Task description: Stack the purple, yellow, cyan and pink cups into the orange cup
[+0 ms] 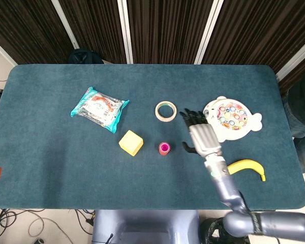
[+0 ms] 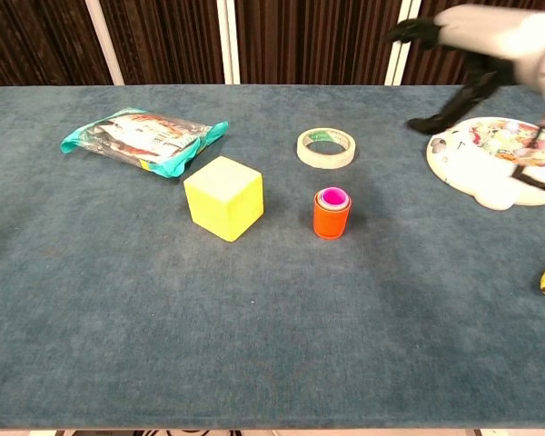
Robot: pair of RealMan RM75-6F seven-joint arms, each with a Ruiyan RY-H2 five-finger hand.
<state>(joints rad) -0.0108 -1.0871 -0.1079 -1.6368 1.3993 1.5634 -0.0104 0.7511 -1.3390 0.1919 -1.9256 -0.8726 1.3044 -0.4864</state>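
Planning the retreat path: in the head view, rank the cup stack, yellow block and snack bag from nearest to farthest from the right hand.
From the right hand:
1. Cup stack, just to its left.
2. Yellow block, further left.
3. Snack bag, far left, toward the table's back.

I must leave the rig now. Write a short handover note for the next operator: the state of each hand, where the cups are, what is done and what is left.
Right hand: open, fingers spread, holding nothing, raised to the right of the cups, near the white fish-shaped toy board.
Left hand: not in view.
Cups: the small orange plastic cup stands upright between the yellow cube and the right hand, with the pink cup nested inside on top. Further rims show inside, but their colours cannot be told.
Done: pink cup is in.
Left: apparently nothing; confirm the nesting.
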